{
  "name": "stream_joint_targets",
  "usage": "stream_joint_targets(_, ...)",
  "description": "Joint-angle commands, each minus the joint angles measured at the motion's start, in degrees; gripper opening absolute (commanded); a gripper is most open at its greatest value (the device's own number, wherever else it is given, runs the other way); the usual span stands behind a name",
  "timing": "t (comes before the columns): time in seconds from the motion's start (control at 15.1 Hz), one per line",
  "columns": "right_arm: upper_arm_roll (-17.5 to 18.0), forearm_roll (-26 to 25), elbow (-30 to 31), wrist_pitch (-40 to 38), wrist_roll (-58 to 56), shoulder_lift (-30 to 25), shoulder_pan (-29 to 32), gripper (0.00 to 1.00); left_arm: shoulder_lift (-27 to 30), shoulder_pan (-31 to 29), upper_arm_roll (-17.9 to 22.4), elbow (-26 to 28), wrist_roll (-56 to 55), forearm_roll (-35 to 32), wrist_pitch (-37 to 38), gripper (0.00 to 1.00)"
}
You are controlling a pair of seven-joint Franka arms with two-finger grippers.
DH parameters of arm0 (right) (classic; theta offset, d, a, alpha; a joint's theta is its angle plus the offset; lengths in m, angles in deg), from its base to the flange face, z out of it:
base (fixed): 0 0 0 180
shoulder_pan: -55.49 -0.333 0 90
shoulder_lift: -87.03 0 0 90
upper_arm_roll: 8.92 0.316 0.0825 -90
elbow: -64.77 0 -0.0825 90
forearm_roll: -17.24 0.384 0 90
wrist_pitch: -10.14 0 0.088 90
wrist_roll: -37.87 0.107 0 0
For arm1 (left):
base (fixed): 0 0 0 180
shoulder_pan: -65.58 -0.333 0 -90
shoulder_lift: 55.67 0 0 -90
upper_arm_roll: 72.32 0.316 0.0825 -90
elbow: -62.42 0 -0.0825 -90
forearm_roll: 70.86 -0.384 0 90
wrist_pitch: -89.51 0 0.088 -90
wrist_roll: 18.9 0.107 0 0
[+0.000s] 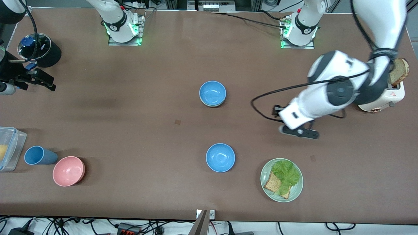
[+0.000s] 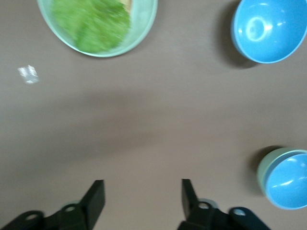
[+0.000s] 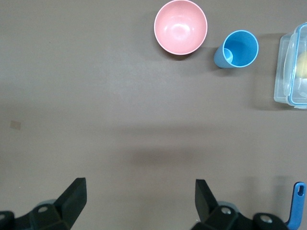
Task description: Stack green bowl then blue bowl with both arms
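1. Green bowl (image 1: 212,105) sits mid-desk with a blue bowl (image 1: 212,92) nested in it; only the green rim shows below the blue.
2. Second blue bowl (image 1: 220,157) stands alone, nearer the front camera than the stack, well apart from it.
3. Left pincer (image 2: 143,195) is released, fingers spread, empty, over bare desk (image 1: 130,107) between the stack and the toaster (image 1: 382,98).
4. Right pincer (image 3: 140,197) is released, empty, waiting at the right arm's end.
5. Green plate (image 1: 295,192) with lettuce and bread lies beside the lone blue bowl.
6. Pink bowl (image 1: 69,171) and blue cup (image 1: 39,155) stand together toward the right arm's end.
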Motion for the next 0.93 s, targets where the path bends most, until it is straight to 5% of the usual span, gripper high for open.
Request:
stream_joint_targets(0.0, 0.13, -0.11, -0.72, -1.25, -0.49, -0.24, -0.13, 1.0, 3.28, -3.27, -0.62, -0.79, 6.28, -1.28, 2.94, 1.0)
stream_joint_targets(0.26, -0.22, -0.19, -0.72, -1.6, -0.49, -0.06, -0.92, 1.0, 5.93, -6.45, -0.36, -7.28, 13.93, -0.75, 13.12, 1.0)
stream_joint_targets(0.4, -0.31, -0.19, -0.72, -1.6, -0.75, 0.11, -1.1, 1.0, 8.98, -6.71, 0.95, -6.34, 14.21, -0.4, 14.11, 1.0)
stream_joint_targets(0.6, -0.22, -0.19, -0.72, -1.69, -0.76, 0.02, -0.75, 1.0, 21.1, 1.78, 11.64, 4.53, 12.28, 0.82, 9.13, 1.0)
stream_joint_targets(0.73, -0.31, -0.19, -0.72, -2.47, -0.58, -0.24, -0.75, 1.0, 25.33, 7.59, 22.28, 8.77, 12.27, 10.72, 5.68, 1.0)
stream_joint_targets(0.86, -0.31, -0.19, -0.72, -4.15, -0.32, -0.24, -0.75, 1.0, 27.53, 9.98, 24.6, 11.84, 12.27, 10.85, 6.98, 1.0)
